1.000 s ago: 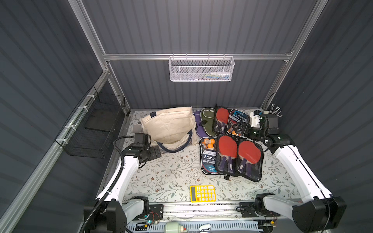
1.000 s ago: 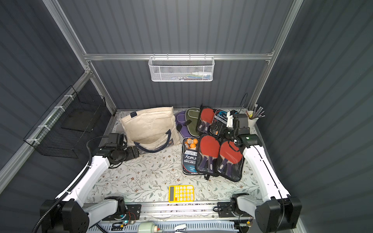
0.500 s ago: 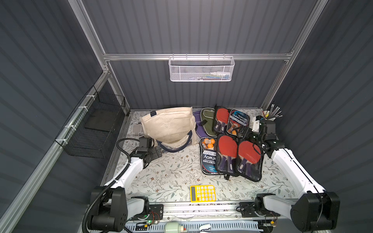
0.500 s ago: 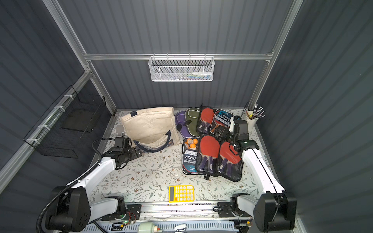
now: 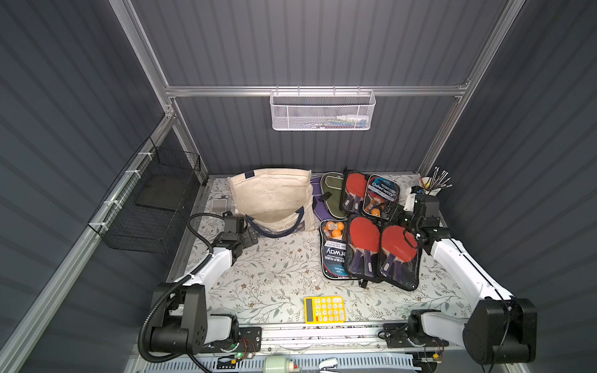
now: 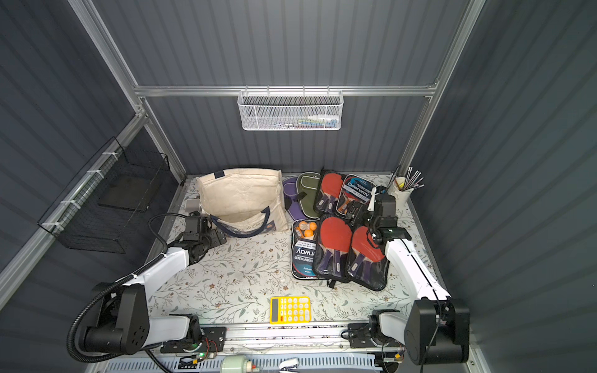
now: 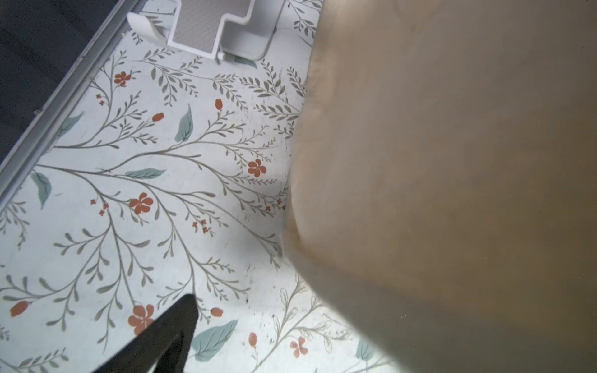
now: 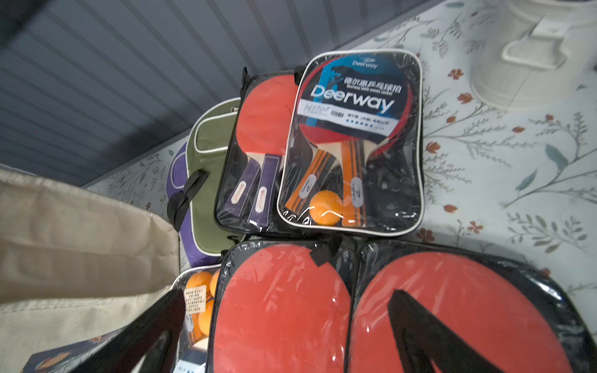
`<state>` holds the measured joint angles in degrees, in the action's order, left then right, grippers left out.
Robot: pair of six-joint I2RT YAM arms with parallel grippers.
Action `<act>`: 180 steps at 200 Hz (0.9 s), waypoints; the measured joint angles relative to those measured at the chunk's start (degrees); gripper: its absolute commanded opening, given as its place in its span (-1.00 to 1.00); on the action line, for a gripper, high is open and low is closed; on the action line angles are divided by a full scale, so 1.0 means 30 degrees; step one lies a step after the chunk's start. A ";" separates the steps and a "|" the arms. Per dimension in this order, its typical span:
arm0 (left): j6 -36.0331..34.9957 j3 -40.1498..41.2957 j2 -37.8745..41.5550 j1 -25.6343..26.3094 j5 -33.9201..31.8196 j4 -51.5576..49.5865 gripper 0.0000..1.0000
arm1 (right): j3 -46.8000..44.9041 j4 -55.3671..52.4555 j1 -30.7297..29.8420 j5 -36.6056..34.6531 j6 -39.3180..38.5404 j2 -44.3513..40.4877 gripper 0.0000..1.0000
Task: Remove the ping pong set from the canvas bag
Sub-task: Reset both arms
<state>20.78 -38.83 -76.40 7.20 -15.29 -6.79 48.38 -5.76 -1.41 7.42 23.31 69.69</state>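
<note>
A black wire basket (image 5: 142,210) hangs on the left wall. Right of it, on the flowered mat (image 5: 274,274), the left gripper (image 5: 251,239) sits low at the near left corner of the canvas bag (image 5: 271,193), jaws spread wide. In the wrist view one finger (image 7: 176,318) shows over the mat and blurred cloth covers the other side. The bag stands upright at the back left, mouth open at the top and navy handle (image 5: 273,233) toward the front. A yellow calculator (image 5: 324,309) lies at the front edge. Right of the bag, ping pong sets (image 5: 365,245) lie out on the mat in two overlapping rows. The right gripper (image 8: 286,295) hovers over them, jaws wide and empty. A cup of brushes (image 5: 429,189) stands in the far right corner.
</note>
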 measured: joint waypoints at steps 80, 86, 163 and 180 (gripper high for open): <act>-0.1413 0.0000 -0.1581 0.0000 -0.1064 0.3344 0.99 | -0.2295 0.3708 0.0546 -0.0852 -0.1566 -0.0095 0.98; -0.1537 0.0000 -0.1625 0.0000 -0.1137 0.3548 0.99 | -0.2470 0.4029 0.0648 -0.0962 -0.1683 -0.0036 0.98; -0.2761 0.0357 -0.2055 -0.0044 -0.1785 0.6441 0.99 | -0.4823 0.7060 0.2368 -0.1749 -0.2404 0.1049 0.99; -0.2943 0.0474 -0.2353 -0.0087 -0.1880 0.7155 0.99 | -0.5144 0.7774 0.2572 -0.1785 -0.2484 0.1260 0.98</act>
<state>11.94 -37.41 -83.46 6.94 -20.93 14.68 32.95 17.56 6.31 2.07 15.86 73.47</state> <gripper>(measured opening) 0.995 0.991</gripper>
